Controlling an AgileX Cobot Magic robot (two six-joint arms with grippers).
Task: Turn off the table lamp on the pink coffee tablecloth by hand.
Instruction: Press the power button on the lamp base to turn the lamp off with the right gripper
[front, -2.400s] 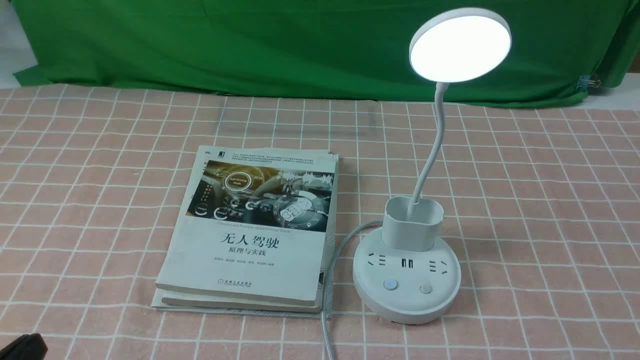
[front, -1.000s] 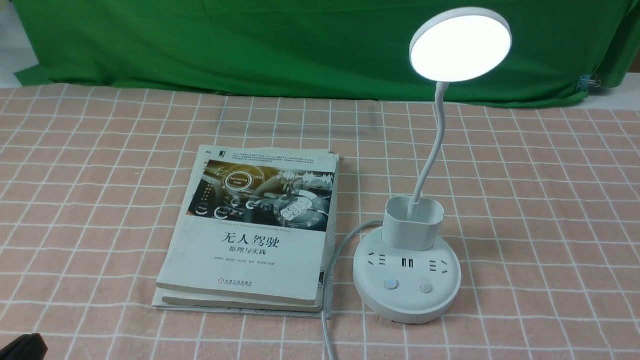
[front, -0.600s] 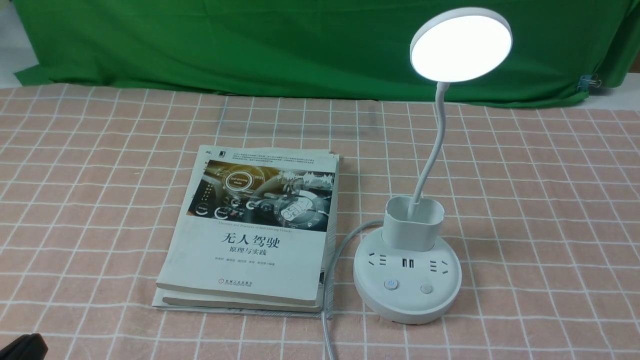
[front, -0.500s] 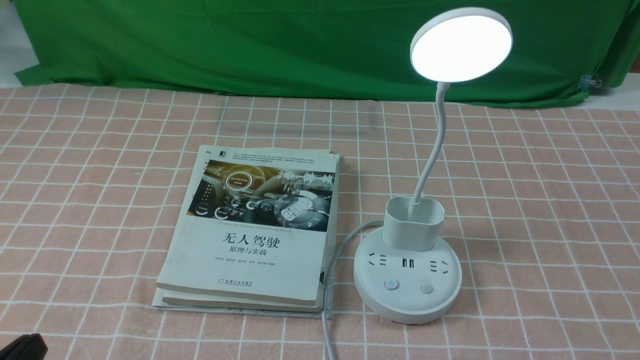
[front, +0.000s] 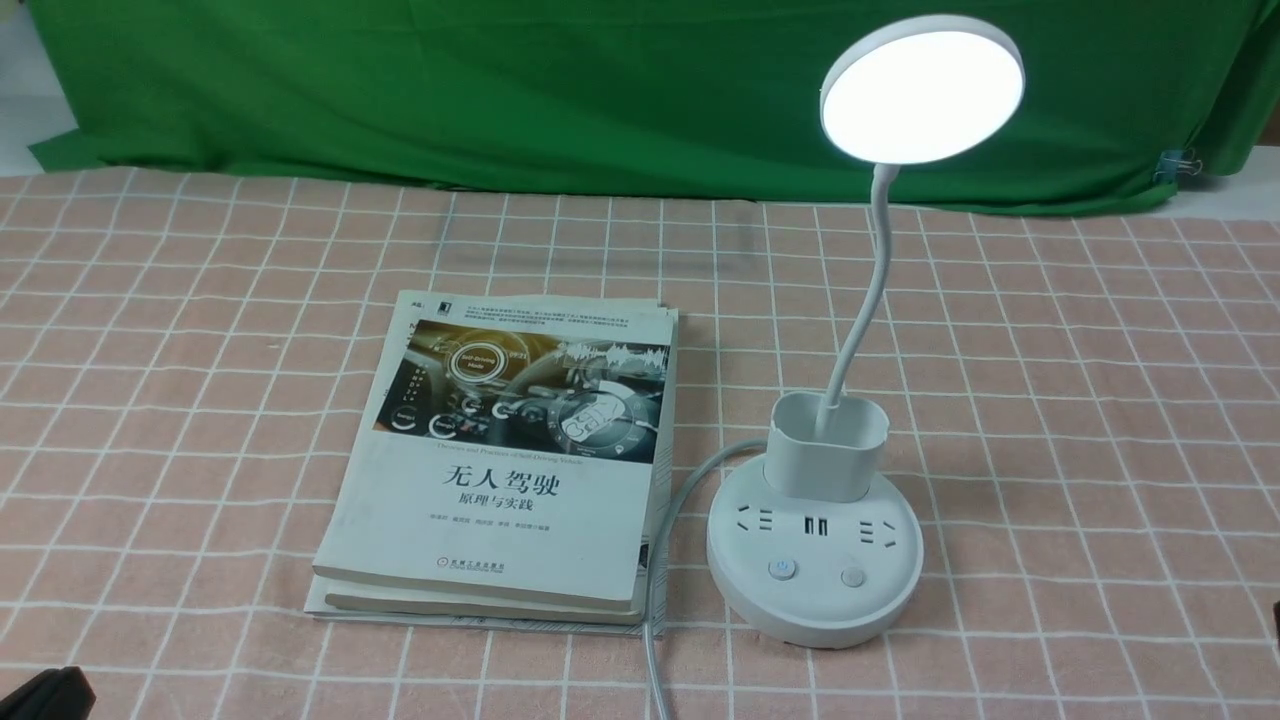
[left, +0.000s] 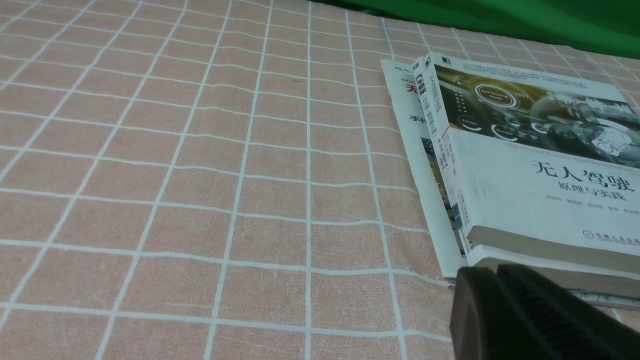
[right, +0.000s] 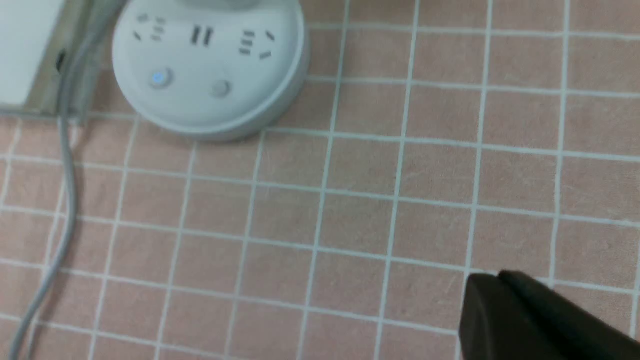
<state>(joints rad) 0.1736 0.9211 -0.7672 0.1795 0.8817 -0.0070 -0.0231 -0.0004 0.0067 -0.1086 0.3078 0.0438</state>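
The table lamp stands on the pink coffee tablecloth (front: 1100, 400), right of centre. Its disc head (front: 922, 90) glows white. Its round base (front: 812, 580) carries sockets, a blue-lit button (front: 781, 569) and a plain button (front: 852, 577). The base also shows in the right wrist view (right: 207, 75). My right gripper (right: 495, 280) is shut and empty, above bare cloth, well short of the base and to its right. My left gripper (left: 492, 272) is shut and empty, high above the cloth, left of the books. Only its tip shows in the front view (front: 40, 695).
Three stacked books (front: 510, 450) lie left of the lamp base, also in the left wrist view (left: 530, 165). The lamp's grey cable (front: 655, 660) runs between books and base toward the front edge. A green backdrop cloth (front: 500, 90) hangs behind.
A dark sliver of my right arm has come in at the right edge of the front view. The lamp stays lit; the left arm has not moved.
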